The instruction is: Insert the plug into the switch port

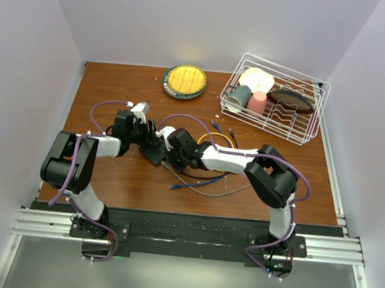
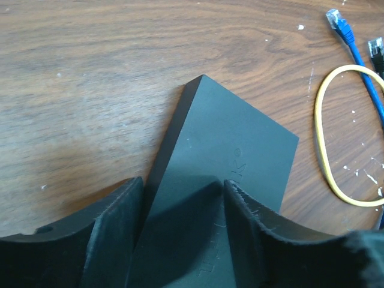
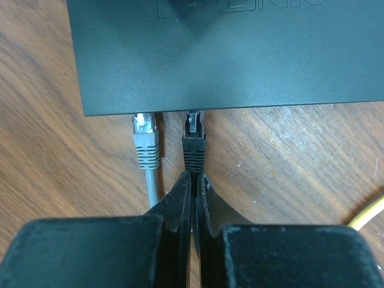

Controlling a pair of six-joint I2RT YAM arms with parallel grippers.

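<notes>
The flat black switch box [image 3: 240, 54] lies on the wooden table; its ports are hidden under its near edge. My right gripper [image 3: 194, 177] is shut on the black cable just behind the black plug [image 3: 194, 144], whose tip sits at the box's edge. A grey plug [image 3: 146, 147] sits at the edge beside it. My left gripper [image 2: 183, 186] has its jaws apart over the switch box [image 2: 234, 156]: one finger [image 2: 117, 228] lies beside its side edge, the other [image 2: 252, 228] rests on its top. From above, both grippers meet at the box [image 1: 152, 154].
A yellow cable loop [image 2: 321, 144], a blue plug [image 2: 337, 21] and another black plug [image 2: 377, 48] lie to the right of the box. Loose cables [image 1: 203, 178] trail toward the table front. A round yellow-centred plate [image 1: 184, 80] and a white wire dish rack [image 1: 275, 97] stand at the back.
</notes>
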